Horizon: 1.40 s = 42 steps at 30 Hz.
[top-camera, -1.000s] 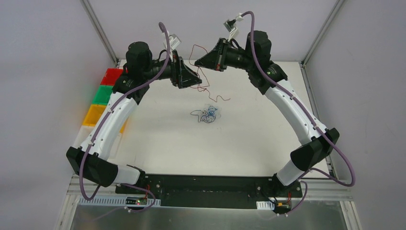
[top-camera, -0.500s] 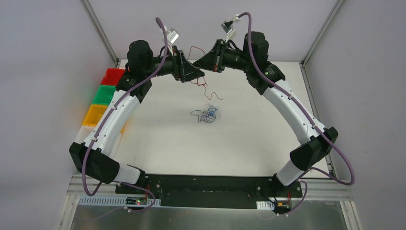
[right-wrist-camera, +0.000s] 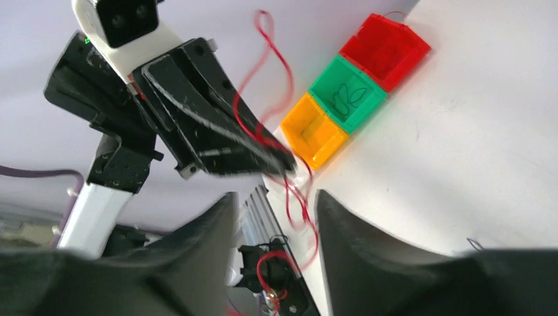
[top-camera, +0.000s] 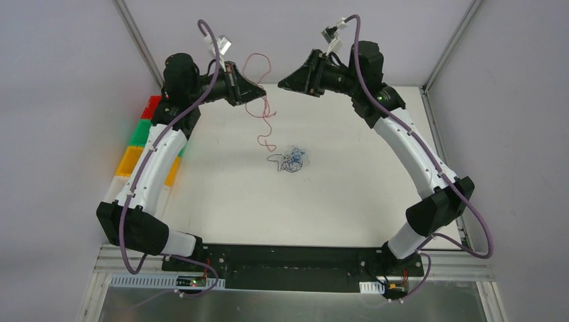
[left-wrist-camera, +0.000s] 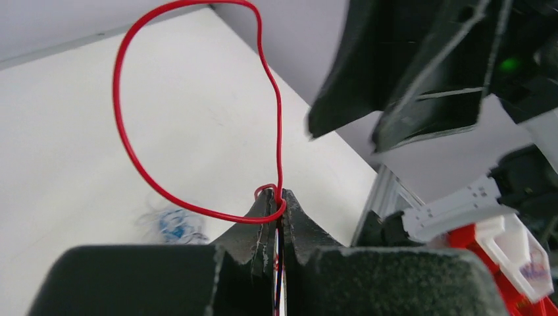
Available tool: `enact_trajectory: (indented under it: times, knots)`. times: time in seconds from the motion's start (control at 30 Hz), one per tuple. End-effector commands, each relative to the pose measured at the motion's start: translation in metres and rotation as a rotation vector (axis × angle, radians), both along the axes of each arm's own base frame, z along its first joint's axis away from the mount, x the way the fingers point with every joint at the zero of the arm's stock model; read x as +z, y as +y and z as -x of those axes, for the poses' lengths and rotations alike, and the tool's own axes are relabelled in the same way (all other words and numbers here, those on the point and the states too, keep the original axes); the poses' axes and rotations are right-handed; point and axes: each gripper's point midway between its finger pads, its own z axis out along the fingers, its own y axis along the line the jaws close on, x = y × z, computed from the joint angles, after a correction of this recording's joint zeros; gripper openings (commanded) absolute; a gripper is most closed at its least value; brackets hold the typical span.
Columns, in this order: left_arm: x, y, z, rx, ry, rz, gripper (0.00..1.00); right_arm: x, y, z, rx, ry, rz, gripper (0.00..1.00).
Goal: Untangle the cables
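**Left gripper held 1 red wire above the table**

The left gripper (left-wrist-camera: 278, 205) was clamped fully shut on a red wire (left-wrist-camera: 280, 151). The wire looped above the jaws and trailed down toward the table (top-camera: 221, 201). Its tail ended near the bundle (top-camera: 293, 159) of blue and dark strands lying around the table's middle; whether the 2 touched could not be told. The right gripper (right-wrist-camera: 275, 197) hovered close to the left one, jaws partly apart with nothing between them.

Done well, this step would probably mean carrying the wire off high and slowly, so the tail would not snag and drag the knot. The right gripper would do best clear of the loop, ready to pin the bundle.

The table was plain matt white, with 3 bins (top-camera: 142, 132), red, green and orange, along its left edge. Pale walls and metal frame posts (top-camera: 137, 41) enclosed it.
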Motion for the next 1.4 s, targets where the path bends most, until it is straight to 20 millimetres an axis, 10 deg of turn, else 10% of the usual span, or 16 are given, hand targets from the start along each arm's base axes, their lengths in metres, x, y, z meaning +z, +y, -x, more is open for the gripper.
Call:
enact_trajectory:
  times: [0.0, 0.13, 0.47, 0.77, 1.37]
  knots:
    - [0.0, 0.058, -0.021, 0.162, -0.023, -0.05, 0.0, -0.001, -0.039, -0.017, -0.094, -0.014, 0.041, 0.62]
    - [-0.018, 0.116, -0.047, 0.291, -0.049, -0.159, 0.0, -0.022, -0.063, -0.021, -0.132, 0.01, 0.109, 0.86]
    - [-0.072, 0.311, -0.151, 0.805, -0.074, -0.515, 0.0, -0.048, -0.091, -0.015, -0.166, 0.033, 0.179, 0.88]
    - [-0.119, 0.444, -0.228, 1.274, 0.089, -0.534, 0.0, -0.07, -0.105, -0.009, -0.189, 0.072, 0.211, 0.89]
    - [-0.225, 0.474, -0.251, 1.373, 0.305, -0.534, 0.0, -0.106, -0.124, -0.004, -0.233, 0.179, 0.268, 0.9]
